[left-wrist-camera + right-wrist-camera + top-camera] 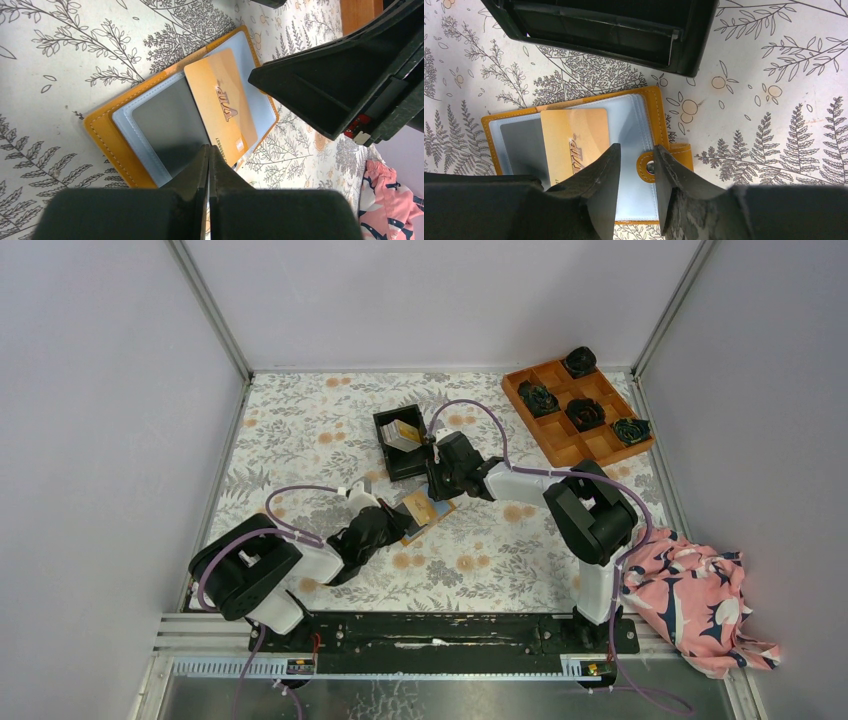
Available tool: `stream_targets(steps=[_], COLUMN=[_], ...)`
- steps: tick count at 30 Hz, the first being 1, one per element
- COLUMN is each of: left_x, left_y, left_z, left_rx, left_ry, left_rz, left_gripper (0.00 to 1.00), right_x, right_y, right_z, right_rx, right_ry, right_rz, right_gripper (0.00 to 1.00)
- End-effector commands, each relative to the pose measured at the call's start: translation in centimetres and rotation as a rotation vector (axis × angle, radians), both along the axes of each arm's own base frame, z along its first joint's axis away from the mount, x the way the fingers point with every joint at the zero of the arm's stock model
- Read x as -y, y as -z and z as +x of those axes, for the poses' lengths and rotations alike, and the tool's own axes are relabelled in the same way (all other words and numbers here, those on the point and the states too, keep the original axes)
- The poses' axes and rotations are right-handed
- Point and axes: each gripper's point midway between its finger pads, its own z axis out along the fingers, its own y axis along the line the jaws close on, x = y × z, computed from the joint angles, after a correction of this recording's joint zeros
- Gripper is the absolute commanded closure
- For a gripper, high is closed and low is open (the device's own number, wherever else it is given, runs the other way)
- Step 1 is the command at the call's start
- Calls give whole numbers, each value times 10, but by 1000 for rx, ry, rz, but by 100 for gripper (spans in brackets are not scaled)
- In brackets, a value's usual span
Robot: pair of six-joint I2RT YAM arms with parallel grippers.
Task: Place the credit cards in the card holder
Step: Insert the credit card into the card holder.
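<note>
The card holder (432,512) (107,135) (655,107) lies open on the floral table, orange outside and light blue inside. One gold credit card (220,102) (574,132) rests on its pockets. More credit cards (404,433) stand in the black bin (412,462) (599,30) just beyond. My left gripper (398,527) (208,150) is shut with nothing between its jaws, its tips at the holder's near edge beside the gold card. My right gripper (436,487) (636,152) is open over the holder's blue inner page, next to the snap strap (647,167).
An orange compartment tray (560,445) with dark rosettes sits at the back right. A pink patterned cloth (695,600) (392,200) lies at the near right. The right gripper's black body (340,85) hangs close over the holder's far side.
</note>
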Motion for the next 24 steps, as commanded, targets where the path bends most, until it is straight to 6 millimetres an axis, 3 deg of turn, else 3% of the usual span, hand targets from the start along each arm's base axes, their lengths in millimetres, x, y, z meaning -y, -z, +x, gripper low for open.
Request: stream_targets(steps=[1, 24], left_x=[-6, 15], left_y=[7, 18], left_z=[1, 11], left_rx=[1, -13], left_ry=[-13, 8], left_rz=[51, 30], left_gripper=[100, 100], right_x=[3, 3], right_y=[8, 12], right_z=[-7, -11], right_rx=[-22, -35], right_ry=[-14, -15], right_rz=[-40, -32], right_gripper=[62, 62])
